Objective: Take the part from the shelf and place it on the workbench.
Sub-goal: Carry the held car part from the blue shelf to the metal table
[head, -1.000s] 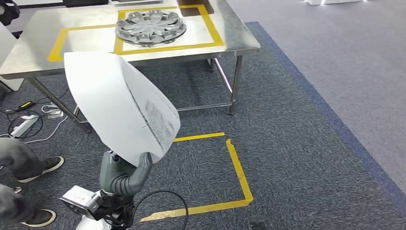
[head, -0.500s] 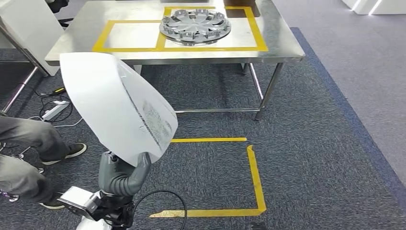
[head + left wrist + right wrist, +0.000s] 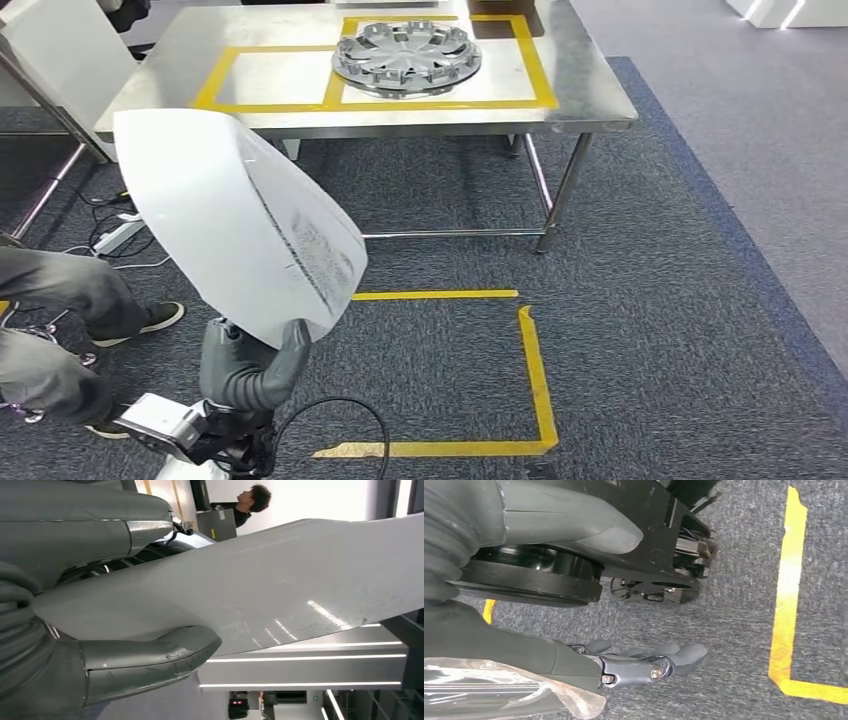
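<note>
Left hand, lower left of the head view, grips the bottom edge of the large white part, which stands tilted above it; thumb pressed on the panel face. Right hand hangs over the carpet, fingers loosely extended, holding nothing. Workbench at upper centre carries a grey wheel cover inside yellow tape.

Even bright indoor light; ceiling strip lights glare; soft shadows; frames sharp.
</note>
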You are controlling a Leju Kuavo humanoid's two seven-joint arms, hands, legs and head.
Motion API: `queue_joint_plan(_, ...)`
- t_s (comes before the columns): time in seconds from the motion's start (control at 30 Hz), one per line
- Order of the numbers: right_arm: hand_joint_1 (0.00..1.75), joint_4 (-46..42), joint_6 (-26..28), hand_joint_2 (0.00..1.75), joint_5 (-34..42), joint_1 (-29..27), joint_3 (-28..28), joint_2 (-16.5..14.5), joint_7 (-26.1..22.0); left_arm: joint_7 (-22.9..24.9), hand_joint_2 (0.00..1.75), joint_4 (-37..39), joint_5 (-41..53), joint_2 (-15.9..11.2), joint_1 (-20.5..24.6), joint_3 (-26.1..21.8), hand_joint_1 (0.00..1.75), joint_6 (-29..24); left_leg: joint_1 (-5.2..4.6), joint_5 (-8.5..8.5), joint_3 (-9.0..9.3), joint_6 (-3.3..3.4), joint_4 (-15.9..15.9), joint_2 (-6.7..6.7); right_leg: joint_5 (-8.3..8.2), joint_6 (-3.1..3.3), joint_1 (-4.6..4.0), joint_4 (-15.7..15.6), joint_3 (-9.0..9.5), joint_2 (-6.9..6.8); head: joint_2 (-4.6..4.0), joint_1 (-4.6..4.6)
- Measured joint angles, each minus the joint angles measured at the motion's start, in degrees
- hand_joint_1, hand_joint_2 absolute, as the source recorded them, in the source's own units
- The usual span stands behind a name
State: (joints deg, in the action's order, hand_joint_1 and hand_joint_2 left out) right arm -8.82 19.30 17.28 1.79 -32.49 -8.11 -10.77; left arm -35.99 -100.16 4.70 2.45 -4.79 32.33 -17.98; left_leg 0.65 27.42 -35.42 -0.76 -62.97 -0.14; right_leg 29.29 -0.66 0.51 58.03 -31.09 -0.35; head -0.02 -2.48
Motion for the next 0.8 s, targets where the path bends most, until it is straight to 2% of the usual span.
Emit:
queue_joint_plan(0.03, 0.00, 0.00, 0.00, 1.75, -0.04, 0.02, 0.01, 0.00, -0.04, -0.01, 1.75, -0.03, 0.00, -0.01, -0.03, 0.00, 1.75, -0.01, -0.05, -0.54, 0.97, 0.19, 2.26, 0.12, 0.16, -0.31, -0.09, 0.01, 0.06, 0.00, 0.00, 0.05)
queue_joint_plan(0.07, 0.00, 0.01, 0.00, 1.75, -0.07, 0.03, 0.01, -0.01, -0.07, -0.02, 1.75, -0.07, -0.01, -0.01, -0.07, 0.00, 1.75, -0.01, -0.18, -0.38, 1.27, 0.47, 3.09, 0.15, 0.24, -0.61, -0.17, -0.02, 0.03, -0.03, 0.00, 0.09)
queue_joint_plan(0.17, 0.00, 0.00, 0.00, 1.75, -0.12, 0.09, 0.01, -0.01, -0.13, -0.07, 1.75, -0.19, -0.02, 0.01, -0.20, -0.04, 1.75, -0.03, -0.29, -0.35, 1.47, 1.70, 3.59, -0.02, 0.63, -1.50, 0.05, -0.08, 0.02, -0.13, 0.00, 0.21)
queue_joint_plan(0.23, 0.00, -0.01, 0.00, 1.75, -0.16, 0.16, 0.01, -0.01, -0.15, -0.12, 1.75, -0.28, -0.02, 0.05, -0.16, -0.07, 1.75, -0.02, -0.15, -0.33, 1.92, 2.42, 3.91, -0.03, 1.75, -1.88, 0.13, 1.52, -0.69, -0.02, 0.00, 0.34)
queue_joint_plan(0.27, 0.00, -0.01, 0.00, 1.75, -0.18, 0.18, 0.01, -0.02, -0.16, -0.14, 1.75, -0.30, -0.02, 0.08, -0.14, -0.08, 1.75, -0.02, -0.19, -0.22, 2.03, 2.64, 3.91, -0.02, 2.82, -1.92, 0.12, 3.83, -1.77, 0.05, 0.00, 0.46)
queue_joint_plan(0.33, 0.00, -0.01, 0.00, 1.75, -0.16, 0.12, 0.01, -0.01, -0.16, -0.16, 1.75, -0.32, -0.03, 0.10, -0.17, -0.10, 1.75, -0.01, -0.34, -0.01, 2.12, 3.04, 3.90, -0.04, 5.95, -2.00, 0.11, 11.74, -6.15, 0.14, 0.00, 0.62)
queue_joint_plan(0.37, 0.00, -0.01, 0.00, 1.75, -0.11, 0.05, 0.01, -0.01, -0.16, -0.17, 1.75, -0.32, -0.04, 0.09, -0.21, -0.11, 1.75, 0.01, -0.47, 0.10, 2.18, 3.19, 3.89, -0.07, 7.00, -2.01, 0.11, 15.43, -8.46, 0.16, 0.00, 0.65)
queue_joint_plan(0.4, 0.00, -0.01, 0.00, 1.75, -0.06, -0.01, 0.01, -0.01, -0.16, -0.17, 1.75, -0.32, -0.05, 0.09, -0.25, -0.13, 1.75, 0.04, -0.59, 0.22, 2.28, 3.30, 3.89, -0.13, 7.10, -1.96, 0.10, 17.61, -10.07, 0.17, 0.00, 0.65)
queue_joint_plan(0.43, 0.00, -0.01, -0.01, 1.75, -0.02, -0.04, 0.01, -0.01, -0.18, -0.18, 1.75, -0.32, -0.07, 0.09, -0.27, -0.14, 1.75, 0.08, -0.70, 0.37, 2.48, 3.33, 3.88, -0.22, 5.82, -1.83, 0.09, 17.17, -10.36, 0.18, 0.00, 0.66)
queue_joint_plan(0.47, 0.00, -0.01, -0.02, 1.75, 0.00, -0.03, 0.01, -0.01, -0.21, -0.19, 1.75, -0.32, -0.07, 0.09, -0.27, -0.15, 1.75, 0.13, -0.78, 0.56, 2.75, 3.32, 3.88, -0.32, 3.59, -1.61, 0.06, 14.48, -9.45, 0.19, 0.00, 0.65)
queue_joint_plan(0.5, 0.00, -0.01, -0.03, 1.75, 0.00, -0.02, 0.01, -0.01, -0.24, -0.20, 1.75, -0.32, -0.07, 0.09, -0.27, -0.15, 1.75, 0.17, -0.83, 0.79, 3.08, 3.24, 3.88, -0.40, 1.02, -1.32, 0.02, 10.19, -7.63, 0.23, 0.00, 0.67)
queue_joint_plan(0.53, 0.00, -0.01, -0.05, 1.75, -0.01, 0.01, 0.00, 0.00, -0.27, -0.22, 1.75, -0.32, -0.07, 0.10, -0.26, -0.16, 1.75, 0.22, -0.92, 1.03, 3.33, 3.08, 3.87, -0.47, -0.76, -1.03, -0.10, 6.08, -5.70, 0.27, 0.00, 0.65)
queue_joint_plan(0.57, 0.00, -0.01, -0.08, 1.75, -0.01, 0.05, 0.00, 0.00, -0.30, -0.27, 1.75, -0.32, -0.07, 0.10, -0.25, -0.17, 1.75, 0.26, -1.00, 1.23, 3.44, 2.87, 3.81, -0.52, -1.76, -0.78, -0.20, 3.03, -4.16, 0.31, 0.01, 0.64)
queue_joint_plan(0.6, 0.00, 0.00, -0.11, 1.75, 0.01, 0.06, 0.00, 0.00, -0.32, -0.31, 1.75, -0.32, -0.08, 0.10, -0.25, -0.18, 1.75, 0.29, -1.03, 1.36, 3.46, 2.62, 3.77, -0.55, -2.04, -0.61, -0.33, 1.25, -3.22, 0.37, 0.01, 0.61)
queue_joint_plan(0.73, 0.00, -0.01, -0.26, 1.75, 0.04, -0.02, 0.03, -0.03, -0.29, -0.57, 1.75, -0.39, -0.10, 0.08, -0.19, -0.23, 1.75, 0.39, -0.91, 2.17, 3.38, 1.46, 3.13, -0.53, -1.88, 0.23, -0.28, 0.14, -2.37, 0.44, 0.00, 0.50)
queue_joint_plan(0.8, 0.00, -0.01, -0.35, 1.75, 0.01, 0.06, 0.05, -0.07, -0.29, -0.69, 1.75, -0.48, -0.10, 0.05, -0.12, -0.27, 1.75, 0.38, -0.77, 4.61, 1.47, 0.91, -1.33, -0.44, -1.79, 0.79, -0.04, -0.28, -1.76, 0.28, 0.00, 0.33)
